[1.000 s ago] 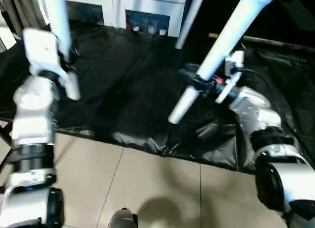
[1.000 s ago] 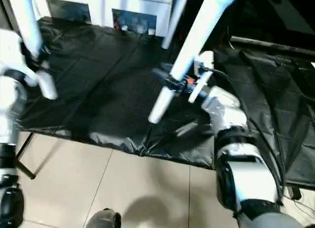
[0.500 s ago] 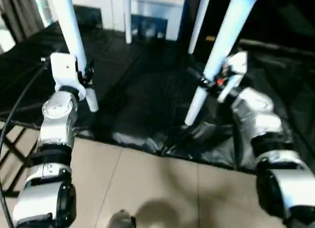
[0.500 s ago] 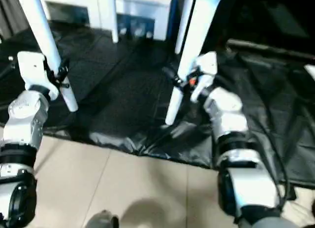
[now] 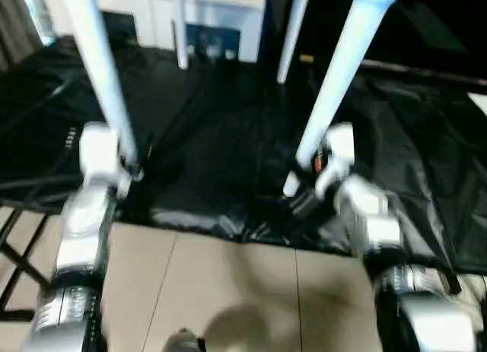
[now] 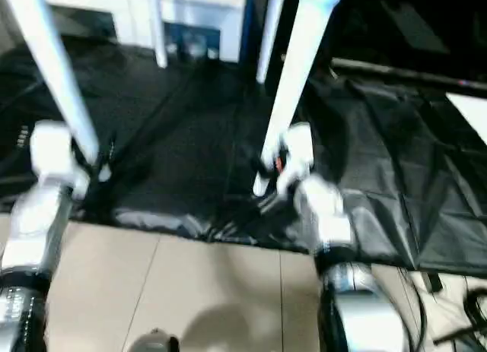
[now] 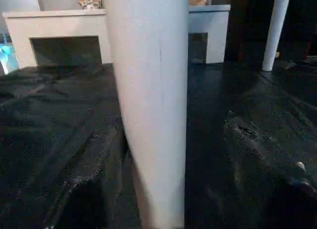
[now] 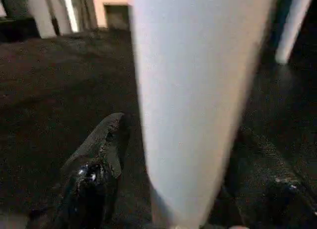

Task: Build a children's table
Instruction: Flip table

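Observation:
The children's table shows as four white tubular legs standing nearly upright over the black-covered work table (image 5: 221, 131). The near left leg (image 5: 99, 78) comes down to my left gripper (image 5: 131, 169), which sits at its lower end by the table's front edge. My right gripper (image 5: 308, 173) is against the lower end of the near right leg (image 5: 335, 93), whose tip meets the rumpled cloth. Two more legs (image 5: 180, 33) (image 5: 293, 33) stand farther back. Each wrist view has its leg very close, the left leg (image 7: 148, 105) and the right leg (image 8: 193, 100).
A white cabinet (image 5: 213, 10) stands behind the work table. The black cloth bunches in folds (image 5: 251, 226) along the front edge between my arms. Beige floor tiles (image 5: 228, 291) lie below, with a dark stand leg (image 5: 15, 245) at the left.
The near legs have swung from slanted to almost upright and come down. The right leg's tip now rests on the cloth. Both arms have dropped lower, toward the table's front edge.

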You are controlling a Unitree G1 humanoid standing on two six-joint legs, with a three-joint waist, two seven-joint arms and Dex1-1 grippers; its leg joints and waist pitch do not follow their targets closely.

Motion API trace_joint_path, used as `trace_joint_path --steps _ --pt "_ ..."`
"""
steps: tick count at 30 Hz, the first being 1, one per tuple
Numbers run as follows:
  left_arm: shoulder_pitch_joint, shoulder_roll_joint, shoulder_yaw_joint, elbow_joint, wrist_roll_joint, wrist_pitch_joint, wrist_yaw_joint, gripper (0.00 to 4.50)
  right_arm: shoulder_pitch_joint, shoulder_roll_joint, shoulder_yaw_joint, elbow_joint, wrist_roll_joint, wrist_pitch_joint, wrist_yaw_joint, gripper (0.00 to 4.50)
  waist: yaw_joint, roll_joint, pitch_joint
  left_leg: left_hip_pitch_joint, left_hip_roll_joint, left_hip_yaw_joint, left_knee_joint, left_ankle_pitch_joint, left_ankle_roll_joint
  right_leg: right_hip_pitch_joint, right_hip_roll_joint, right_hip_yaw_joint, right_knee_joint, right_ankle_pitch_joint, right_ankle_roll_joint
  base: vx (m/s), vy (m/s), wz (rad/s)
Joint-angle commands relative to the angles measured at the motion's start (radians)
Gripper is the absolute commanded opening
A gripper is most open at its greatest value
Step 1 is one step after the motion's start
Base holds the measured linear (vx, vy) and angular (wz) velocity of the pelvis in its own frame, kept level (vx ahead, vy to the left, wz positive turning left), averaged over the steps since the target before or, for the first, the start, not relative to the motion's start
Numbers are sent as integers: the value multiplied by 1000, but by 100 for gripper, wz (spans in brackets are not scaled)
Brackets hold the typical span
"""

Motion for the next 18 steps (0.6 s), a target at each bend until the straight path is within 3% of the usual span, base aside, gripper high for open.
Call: trace_joint_path --steps 1,3,4,6,8,10,12,15,16,17,18 --pt "39 -23 -23 -114 -25 7 -37 332 22 -2 -8 -42 -7 -45 -27 303 -10 21 -67 46 70 -35 -101 -524 -82 4 -76 47 -77 -292 -162 0 0 0" --pt "80 -29 -30 -166 -35 19 -43 332 45 3 -13 -49 -4 -64 -37 303 -7 21 -67 46 72 -35 -100 -519 -78 4 -79 49 -77 -298 -162 0 0 0" --pt "124 -32 -43 -215 -36 30 -48 332 72 5 -16 -62 -10 -83 -57 303 -3 24 -70 47 72 -30 -98 -464 -63 6 -73 50 -74 -258 -161 0 0 0" --pt "137 -32 -47 -229 -40 33 -51 332 81 6 -15 -70 -13 -85 -64 303 -4 22 -69 43 71 -29 -99 -443 -55 11 -69 49 -73 -237 -162 0 0 0" --pt "169 -33 -56 -268 -41 45 -49 332 112 9 -14 -112 -12 -75 -73 303 -3 24 -70 47 70 -25 -96 -421 -50 8 -64 50 -71 -208 -166 0 0 0" --pt "256 -48 -54 -383 -61 103 -24 332 219 14 -6 -273 -10 -43 -93 303 0 28 -68 41 75 -26 -100 -397 -44 17 -61 50 -67 -160 -156 0 0 0" --pt "271 -55 -52 -408 -69 120 -17 332 241 15 -7 -311 -5 -30 -99 303 -4 26 -69 39 72 -25 -101 -385 -33 20 -54 49 -65 -133 -157 0 0 0" --pt "322 -67 -74 -505 -61 181 -5 332 330 21 18 -452 -5 33 -128 303 -5 41 -62 45 73 -27 -105 -453 -50 13 -54 51 -76 -220 -145 0 0 0" --pt "323 -68 -74 -500 -55 177 -2 332 342 24 26 -464 -7 35 -128 303 -9 35 -59 46 71 -28 -107 -488 -57 11 -53 51 -83 -269 -132 0 0 0" --pt "322 -68 -74 -488 -45 174 4 332 349 27 32 -465 -13 35 -133 303 -10 41 -58 50 68 -29 -105 -523 -66 5 -56 53 -89 -325 -121 0 0 0" --pt "319 -62 -78 -476 -29 165 7 332 356 32 34 -463 -23 35 -151 303 -14 38 -54 50 66 -31 -106 -550 -74 4 -58 52 -97 -381 -109 0 0 0"
